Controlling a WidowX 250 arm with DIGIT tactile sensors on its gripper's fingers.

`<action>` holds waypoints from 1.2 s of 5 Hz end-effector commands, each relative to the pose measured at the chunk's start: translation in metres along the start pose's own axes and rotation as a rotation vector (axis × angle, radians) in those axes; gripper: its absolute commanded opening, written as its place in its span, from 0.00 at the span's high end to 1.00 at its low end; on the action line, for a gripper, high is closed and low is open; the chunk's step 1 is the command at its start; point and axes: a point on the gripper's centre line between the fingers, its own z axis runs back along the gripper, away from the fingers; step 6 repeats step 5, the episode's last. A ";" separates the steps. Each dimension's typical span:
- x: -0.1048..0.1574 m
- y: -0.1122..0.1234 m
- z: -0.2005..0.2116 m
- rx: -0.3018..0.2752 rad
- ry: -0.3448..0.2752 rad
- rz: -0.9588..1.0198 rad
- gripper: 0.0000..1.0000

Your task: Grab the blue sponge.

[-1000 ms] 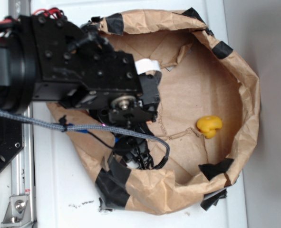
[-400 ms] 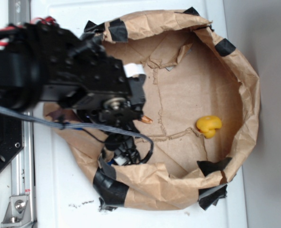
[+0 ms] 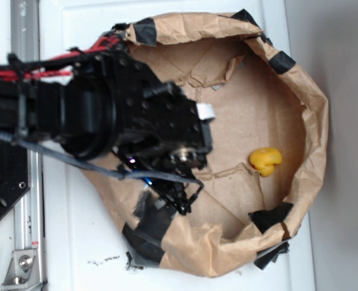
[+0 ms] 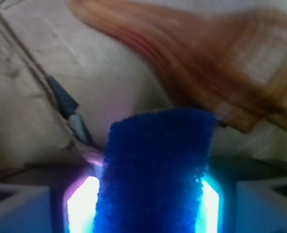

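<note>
Now the small flat bright-blue sponge pad [image 4: 155,174] stands upright between the fingers [image 4: 80,206], which are clamped on its two sides, glowing pale at either edge in the wrist view. A second ago the arm hung lower and further toward the near-left wall of the brown paper bowl; it has since swung up and across, and the blurred backdrop behind the sponge suggests it is moving. I judge the grab done and the lift begun, with only a secure hold left to confirm. Beyond the sponge, behind the fingers, a tan ribbed seashell [image 4: 221,63] smears across the view. From outside, the black gripper [image 3: 177,200] hides the sponge; the yellow rubber duck [image 3: 265,160] sits well apart. The crumpled brown paper bowl's black-taped rim [image 3: 315,121] rises near the arm and could snag it.
</note>
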 end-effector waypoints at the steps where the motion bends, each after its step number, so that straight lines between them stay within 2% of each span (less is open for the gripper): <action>1: 0.036 0.006 0.100 -0.051 -0.335 -0.142 1.00; 2: 0.047 0.004 0.147 -0.060 -0.468 -0.251 1.00; 3: 0.049 -0.006 0.168 -0.018 -0.538 -0.359 1.00; 4: 0.045 -0.015 0.152 0.009 -0.532 -0.474 1.00; 5: 0.041 -0.011 0.140 0.063 -0.528 -0.479 1.00; 6: 0.041 -0.011 0.140 0.063 -0.528 -0.479 1.00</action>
